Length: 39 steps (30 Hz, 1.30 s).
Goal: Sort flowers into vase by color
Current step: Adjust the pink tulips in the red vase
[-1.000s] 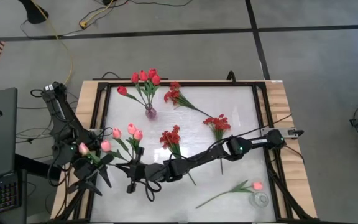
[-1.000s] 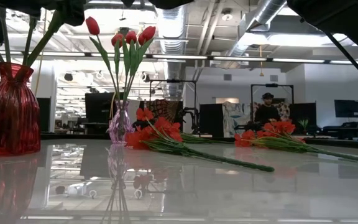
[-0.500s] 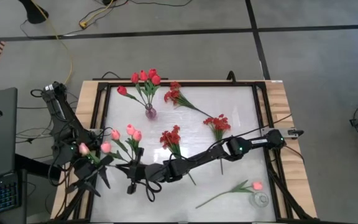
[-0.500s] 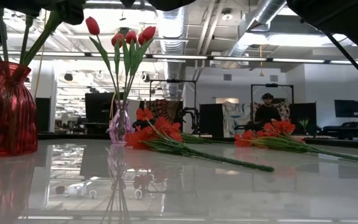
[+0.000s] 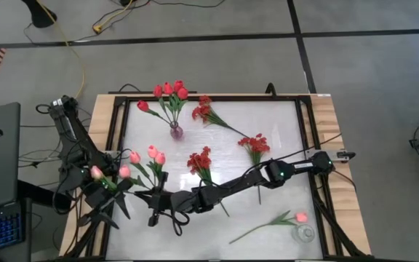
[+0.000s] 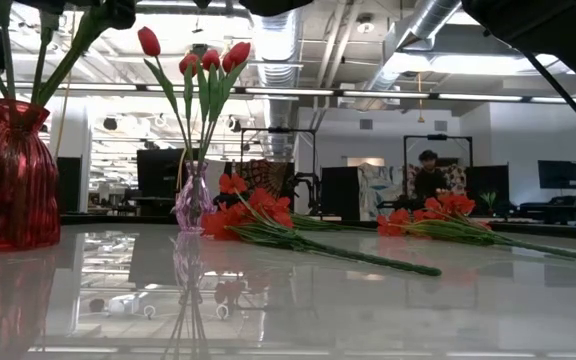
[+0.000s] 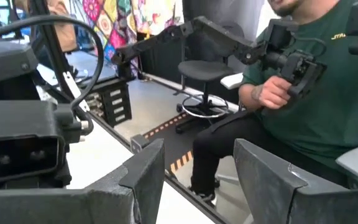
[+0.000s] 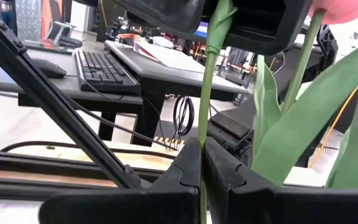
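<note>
Pink tulips (image 5: 138, 164) on thin green leafy stems stood bunched in the red glass vase (image 6: 10, 178) at the near-left part of the bench (image 5: 268, 160), their heads fanned up and away from it, stems running slantwise down into its neck. The right gripper (image 8: 201, 163) was pressed together on one green stem (image 8: 207, 93), which ran upright between its fingers, right beside the vase. The left gripper (image 7: 194, 180) hung just left of the vase with its fingers apart and nothing between them; a person in a green shirt (image 7: 328, 93) sat beyond it. Compared with a second ago, the outermost pink head had drifted slightly farther from the vase, and the vase itself sat a touch differently. Well beyond the vase, red tulips (image 5: 167, 93) stood upright in a small purple vase (image 5: 175, 132). Three red blossom sprays (image 5: 201, 161) lay flat past the red vase.
</note>
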Motion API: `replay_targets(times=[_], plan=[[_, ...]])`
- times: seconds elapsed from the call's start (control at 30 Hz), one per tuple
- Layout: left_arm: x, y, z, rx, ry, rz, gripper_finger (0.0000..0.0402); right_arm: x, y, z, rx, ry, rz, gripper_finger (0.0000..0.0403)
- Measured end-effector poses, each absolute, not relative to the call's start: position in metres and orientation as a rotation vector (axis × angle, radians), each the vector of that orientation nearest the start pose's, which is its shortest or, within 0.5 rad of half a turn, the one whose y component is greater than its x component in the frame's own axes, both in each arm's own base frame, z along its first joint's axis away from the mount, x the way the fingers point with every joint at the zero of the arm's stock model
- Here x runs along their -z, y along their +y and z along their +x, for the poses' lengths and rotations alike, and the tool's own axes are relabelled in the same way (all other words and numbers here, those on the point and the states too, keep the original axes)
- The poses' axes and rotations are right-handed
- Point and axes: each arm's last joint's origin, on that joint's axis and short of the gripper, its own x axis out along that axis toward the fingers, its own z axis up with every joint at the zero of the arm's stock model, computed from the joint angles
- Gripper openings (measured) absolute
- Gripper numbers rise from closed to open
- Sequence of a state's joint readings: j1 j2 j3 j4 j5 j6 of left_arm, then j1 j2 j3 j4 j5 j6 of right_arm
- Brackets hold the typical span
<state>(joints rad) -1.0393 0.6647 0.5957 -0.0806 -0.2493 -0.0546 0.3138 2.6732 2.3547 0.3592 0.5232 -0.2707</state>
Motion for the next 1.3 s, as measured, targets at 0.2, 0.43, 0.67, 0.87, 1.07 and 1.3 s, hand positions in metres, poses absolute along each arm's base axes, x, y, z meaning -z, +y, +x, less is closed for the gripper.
replay_targets(times=[0.2,0.43,0.67,0.87,1.07,1.3], plan=[[-0.2947,-0.1297,0.0857,0.749,0.137,0.065,0.0180,-0.2066,0.1710,0.5749,0.213,0.001,-0.257,0.0029],[-0.2940,-0.1293,0.0860,0.735,0.139,0.075,0.0180,-0.2043,0.1707,0.5751,0.210,0.026,-0.268,0.0029],[-0.2970,-0.1252,0.0836,0.734,0.123,0.055,0.0180,-0.2047,0.1715,0.5746,0.207,0.038,-0.273,0.0029],[-0.2991,-0.1217,0.0817,0.733,0.110,0.044,0.0180,-0.2044,0.1712,0.5744,0.206,0.056,-0.274,0.0029],[-0.2955,-0.1256,0.0837,0.740,0.139,0.050,0.0180,-0.2016,0.1744,0.5736,0.198,0.065,-0.283,0.0029],[-0.2959,-0.1242,0.0828,0.740,0.147,0.026,0.0180,-0.2018,0.1756,0.5733,0.197,0.061,-0.285,0.0029]])
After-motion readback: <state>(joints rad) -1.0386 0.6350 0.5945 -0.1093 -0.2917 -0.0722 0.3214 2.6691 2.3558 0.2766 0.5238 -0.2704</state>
